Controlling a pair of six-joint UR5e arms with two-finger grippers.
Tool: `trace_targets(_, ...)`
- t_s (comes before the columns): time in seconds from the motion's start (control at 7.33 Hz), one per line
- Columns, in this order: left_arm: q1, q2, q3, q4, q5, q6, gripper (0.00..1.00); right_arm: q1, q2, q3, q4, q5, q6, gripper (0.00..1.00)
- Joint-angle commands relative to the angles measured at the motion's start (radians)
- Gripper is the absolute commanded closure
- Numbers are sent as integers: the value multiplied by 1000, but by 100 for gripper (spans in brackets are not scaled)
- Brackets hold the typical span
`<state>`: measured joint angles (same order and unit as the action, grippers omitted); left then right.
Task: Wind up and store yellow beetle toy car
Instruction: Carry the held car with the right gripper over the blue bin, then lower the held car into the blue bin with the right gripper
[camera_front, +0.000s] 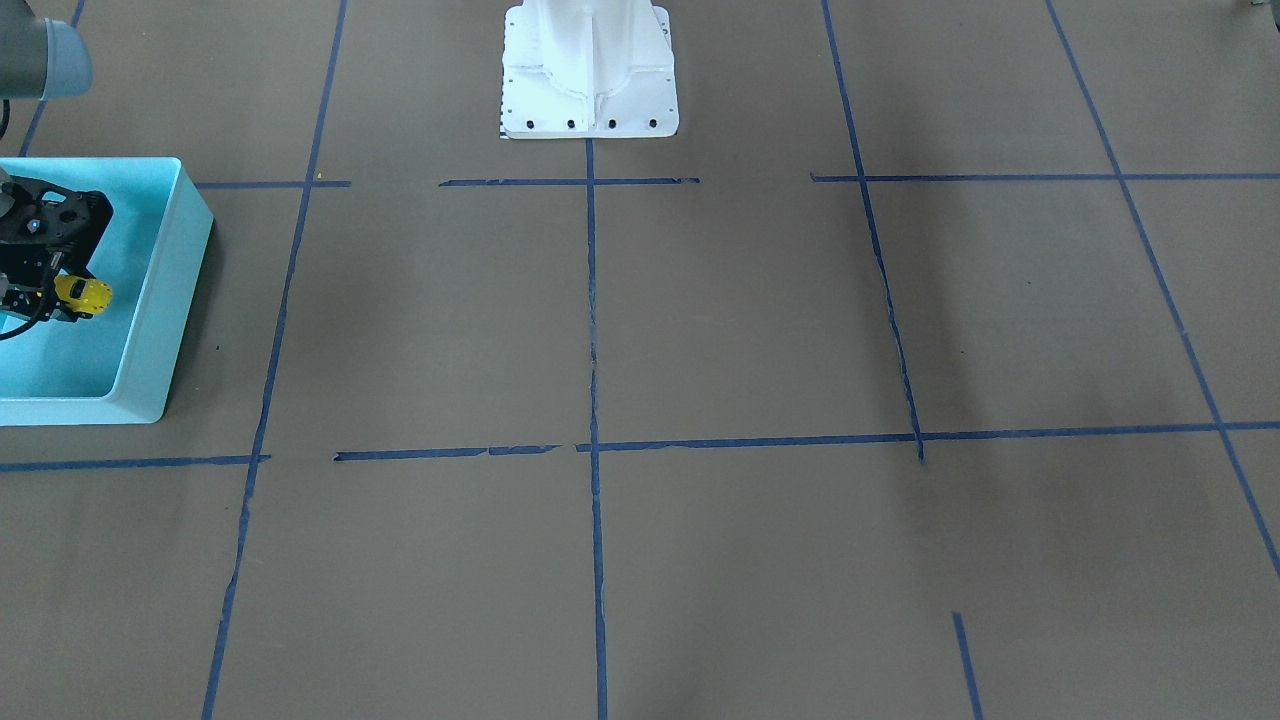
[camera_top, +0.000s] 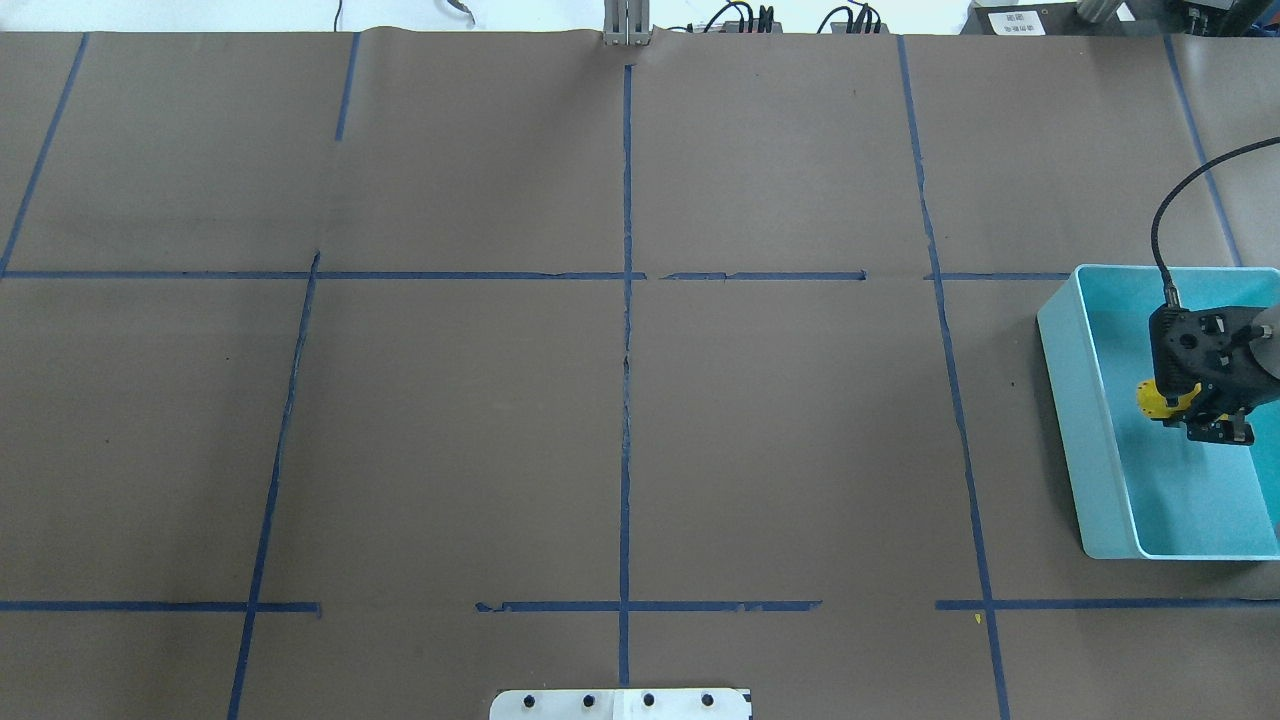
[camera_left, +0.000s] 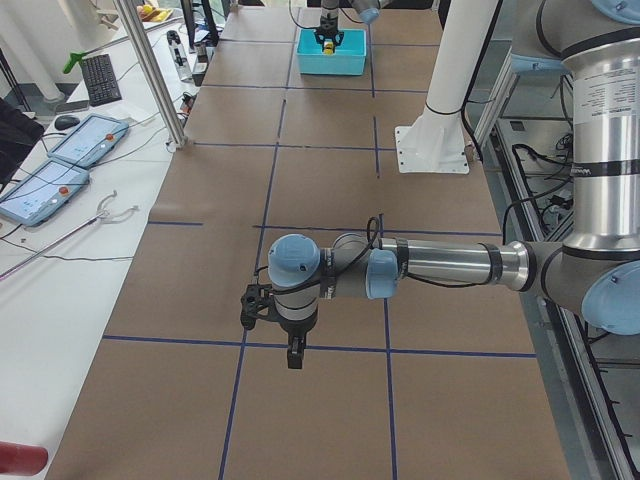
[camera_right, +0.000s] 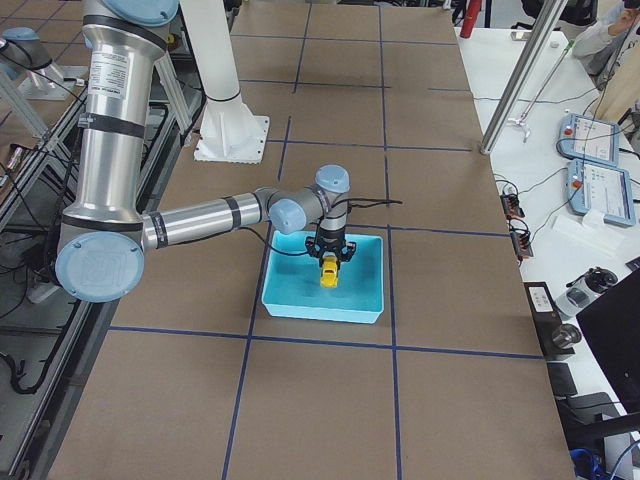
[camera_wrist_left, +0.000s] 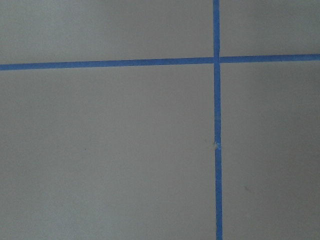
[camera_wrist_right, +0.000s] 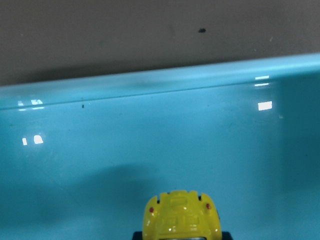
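Note:
The yellow beetle toy car (camera_front: 85, 293) sits at the tips of my right gripper (camera_front: 58, 300), inside the turquoise bin (camera_front: 165, 290) and low over its floor. The overhead view shows the same: the right gripper (camera_top: 1192, 412) is shut on the car (camera_top: 1153, 400) within the bin (camera_top: 1085, 420). In the right wrist view the car's rounded end (camera_wrist_right: 182, 217) pokes out at the bottom edge, facing the bin wall (camera_wrist_right: 150, 125). My left gripper (camera_left: 293, 352) hangs over bare table far from the bin; I cannot tell whether it is open or shut.
Brown paper with blue tape lines (camera_top: 626, 400) covers the table. The white robot base (camera_front: 590, 70) stands at the middle of the robot's side. Tablets and cables lie on the side bench (camera_left: 60, 160).

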<state>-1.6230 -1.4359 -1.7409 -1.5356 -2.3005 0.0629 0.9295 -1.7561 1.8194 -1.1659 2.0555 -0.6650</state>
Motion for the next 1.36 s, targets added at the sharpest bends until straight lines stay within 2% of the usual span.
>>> trace_targets(0.0, 0, 0, 3, -5, -5, -2, 1, -23, -8, -35, 57, 11, 21, 97)
trace_targets(0.41, 0, 0, 1, -5, -10, -2, 1, -75, -5, -35, 57, 23, 47, 96)
trace_targets(0.55, 0, 0, 0, -5, -10, -2, 1, -77, -5, -35, 57, 25, 45, 88)
trace_targets(0.68, 0, 0, 0, -5, -10, -2, 1, -80, -5, -35, 57, 25, 45, 62)
trace_targets(0.82, 0, 0, -2, -5, -10, -2, 1, -83, 1, -35, 57, 25, 47, 22)
trace_targets(0.95, 0, -1, -2, -5, -10, -3, 1, -83, 1, -31, 57, 26, 47, 1)
trace_targets(1.23, 0, -9, -11, -5, -11, -11, 1, -80, 0, -25, 58, 63, 47, 0)
